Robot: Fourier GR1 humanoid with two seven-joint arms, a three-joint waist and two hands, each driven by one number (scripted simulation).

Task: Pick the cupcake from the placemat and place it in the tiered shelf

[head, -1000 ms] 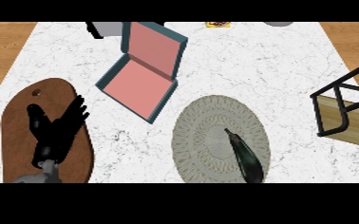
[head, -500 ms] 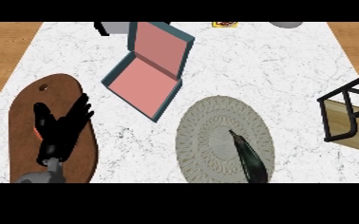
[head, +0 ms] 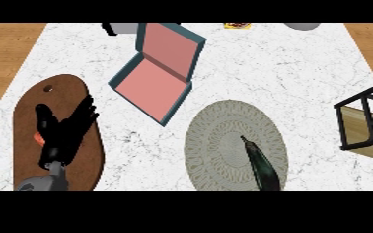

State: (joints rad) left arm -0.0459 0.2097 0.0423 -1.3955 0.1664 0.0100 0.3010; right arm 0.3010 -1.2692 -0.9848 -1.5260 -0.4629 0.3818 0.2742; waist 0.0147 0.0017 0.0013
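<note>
As things stand, step in hand: I judge this is the reach for the cupcake, with no grasp made yet.
Cupcake: I cannot find it in the head view. No cupcake shows on the bare weave of the round woven placemat [head: 218, 143]; only a glossy dark green object lies there.
Right hand [head: 256, 159]: not in view.
Left hand [head: 67, 131]: lies over the brown wooden board [head: 62, 91] at the left, fingers spread, thumb out, holding nothing.
Odd mark: a small orange-red spot [head: 36, 138] shows just beside the left hand; I cannot tell what it is.
Tiered shelf [head: 355, 123]: dark frame and a wooden level, cut off by the right edge, apart from the placemat across bare marble tabletop [head: 291, 79].
Other things: an open teal box with pink lining [head: 157, 74] stands up and left of the placemat; a grey bowl [head: 301, 25] is at the far edge.
How I would do it well: find the cupcake before I curl the fingers, bring thumb and fingers to either side of its base, and keep it upright.
Risk: closing blind could tip or crush it.
Route: I would lift clear of the mat, then carry it right toward the shelf.
</note>
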